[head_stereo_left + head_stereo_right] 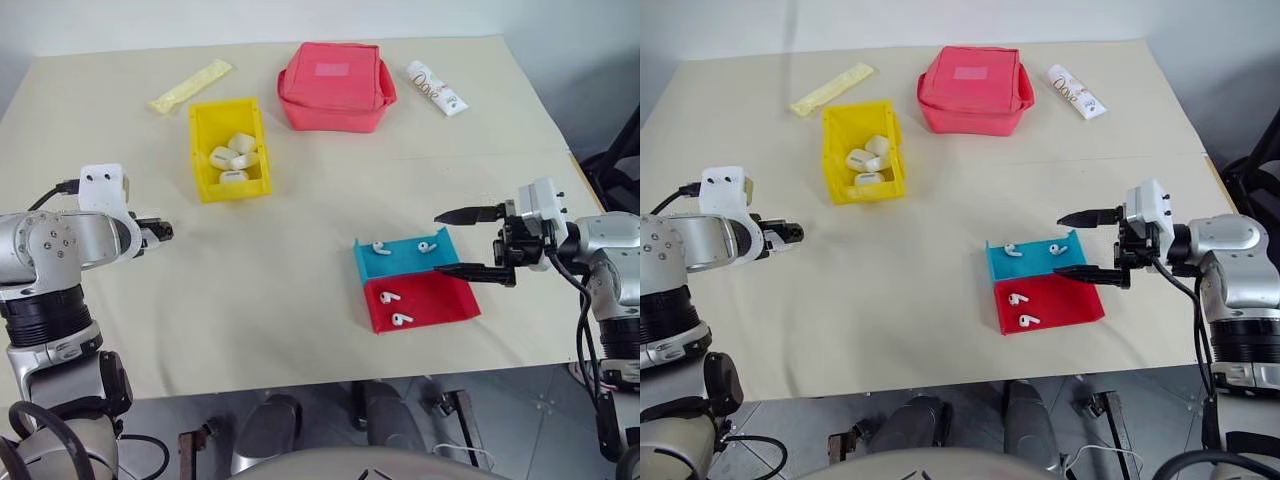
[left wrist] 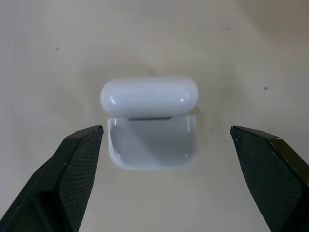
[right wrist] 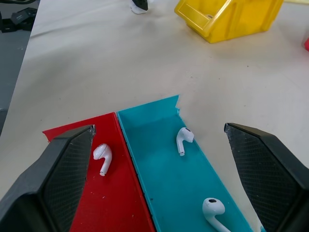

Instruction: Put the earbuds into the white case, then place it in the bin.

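The white case [image 2: 149, 145] lies on the table with its lid flipped open, between the fingers of my left gripper [image 2: 165, 129], which is open and apart from it. In the head views that gripper [image 1: 160, 232] hovers over the table's left side. Several earbuds lie in the two-colour tray: two in the blue half [image 1: 382, 247] and two in the red half [image 1: 390, 296]. My right gripper [image 1: 438, 242] stands open at the tray's right edge, empty, fingers pointing left over it. The yellow bin [image 1: 199, 160] stands at the back left with several white cases inside.
The blue and red tray [image 1: 440, 295] sits right of centre near the front edge. A red zip pouch [image 1: 336, 85] lies at the back, with a yellow sachet [image 1: 190, 86] on its left and a white tube [image 1: 436, 87] on its right.
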Available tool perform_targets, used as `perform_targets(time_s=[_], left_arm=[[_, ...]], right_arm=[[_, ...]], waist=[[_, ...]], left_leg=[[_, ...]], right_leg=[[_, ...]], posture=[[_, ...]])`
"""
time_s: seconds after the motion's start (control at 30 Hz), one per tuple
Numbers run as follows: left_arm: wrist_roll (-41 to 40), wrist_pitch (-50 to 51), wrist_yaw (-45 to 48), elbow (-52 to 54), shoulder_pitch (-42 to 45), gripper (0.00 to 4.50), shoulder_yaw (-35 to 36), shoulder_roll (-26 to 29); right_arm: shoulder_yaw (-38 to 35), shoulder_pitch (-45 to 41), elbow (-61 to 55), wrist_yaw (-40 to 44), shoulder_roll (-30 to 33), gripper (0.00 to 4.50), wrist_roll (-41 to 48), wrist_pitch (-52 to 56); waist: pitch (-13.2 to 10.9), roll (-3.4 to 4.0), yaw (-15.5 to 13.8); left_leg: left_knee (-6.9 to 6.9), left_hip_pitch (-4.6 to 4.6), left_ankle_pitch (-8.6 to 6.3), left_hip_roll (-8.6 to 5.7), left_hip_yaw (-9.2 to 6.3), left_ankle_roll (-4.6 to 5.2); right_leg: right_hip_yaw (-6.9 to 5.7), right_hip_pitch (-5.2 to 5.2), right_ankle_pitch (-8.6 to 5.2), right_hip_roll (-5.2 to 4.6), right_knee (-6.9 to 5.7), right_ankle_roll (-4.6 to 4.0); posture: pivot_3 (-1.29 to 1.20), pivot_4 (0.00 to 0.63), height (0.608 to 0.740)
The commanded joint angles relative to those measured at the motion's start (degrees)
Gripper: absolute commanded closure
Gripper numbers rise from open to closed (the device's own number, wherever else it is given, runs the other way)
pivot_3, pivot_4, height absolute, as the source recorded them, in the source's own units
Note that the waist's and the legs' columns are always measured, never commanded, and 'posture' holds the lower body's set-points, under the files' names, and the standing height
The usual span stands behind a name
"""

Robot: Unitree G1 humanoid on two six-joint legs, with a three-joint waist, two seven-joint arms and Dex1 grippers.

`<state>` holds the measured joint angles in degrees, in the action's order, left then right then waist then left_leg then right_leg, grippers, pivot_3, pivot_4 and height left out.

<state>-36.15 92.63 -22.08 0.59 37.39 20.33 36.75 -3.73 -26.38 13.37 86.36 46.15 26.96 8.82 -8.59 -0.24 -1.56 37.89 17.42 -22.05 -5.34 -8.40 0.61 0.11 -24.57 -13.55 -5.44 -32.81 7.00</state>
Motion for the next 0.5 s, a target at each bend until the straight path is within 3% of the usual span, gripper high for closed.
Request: perform_targets(time_s=[0.03, 0.5], left_arm=[[-0.84, -0.13, -1.98, -1.19, 1.68, 0.01, 0.75, -0.06], [0.43, -0.13, -5.34, -8.37, 4.84, 0.01, 0.48, -2.01]], right_arm=[[-2.06, 0.04, -2.05, 0.28, 1.19, 0.00, 1.08, -0.11], [-2.48, 1.40, -3.58, -0.69, 1.56, 0.00, 1.21, 1.13]], waist=[[0.00, -0.01, 0.01], [0.02, -0.02, -0.09]], left_leg=[[0.00, 0.00, 0.00, 0.00, 0.00, 0.00], [0.06, -0.02, 0.00, -0.02, 0.02, 0.00]], right_leg=[[0.00, 0.00, 0.00, 0.00, -0.01, 0.00], [0.00, 0.01, 0.00, -0.01, -0.07, 0.00]], posture=[[0.00, 0.150, 0.740], [0.00, 0.150, 0.740]])
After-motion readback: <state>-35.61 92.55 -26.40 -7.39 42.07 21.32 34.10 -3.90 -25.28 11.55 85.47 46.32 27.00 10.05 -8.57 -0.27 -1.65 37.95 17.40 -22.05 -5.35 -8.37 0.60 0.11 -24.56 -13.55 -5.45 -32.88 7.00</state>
